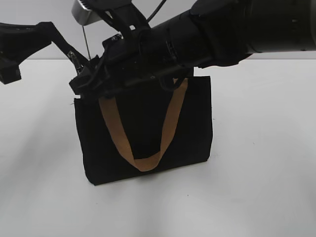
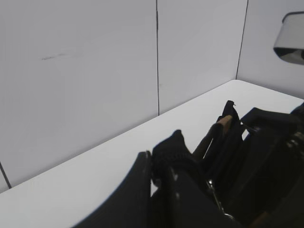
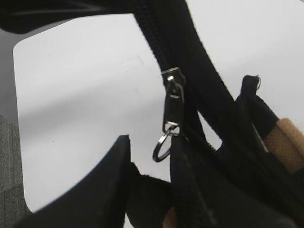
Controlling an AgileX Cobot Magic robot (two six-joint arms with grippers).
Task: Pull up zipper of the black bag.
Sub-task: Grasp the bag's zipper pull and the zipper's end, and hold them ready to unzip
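Black bag [image 1: 192, 123] upright on white table [image 1: 261, 187]. Zipper [image 3: 172, 114] at bag's top-left end, ring hanging free. Left gripper [image 2: 159, 178] clamps bag's top edge; right gripper [image 3: 149, 185]: grip state can't tell.

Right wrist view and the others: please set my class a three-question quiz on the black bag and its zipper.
1. True or false: the ring pull of the zipper is gripped by a claw.
2. The strap hanging down the front of the black bag is: A tan, B red, C white?
3. Fill in: the bag stands on a ____ table.

Key: 1 false, it hangs free; 2 A; 3 white.
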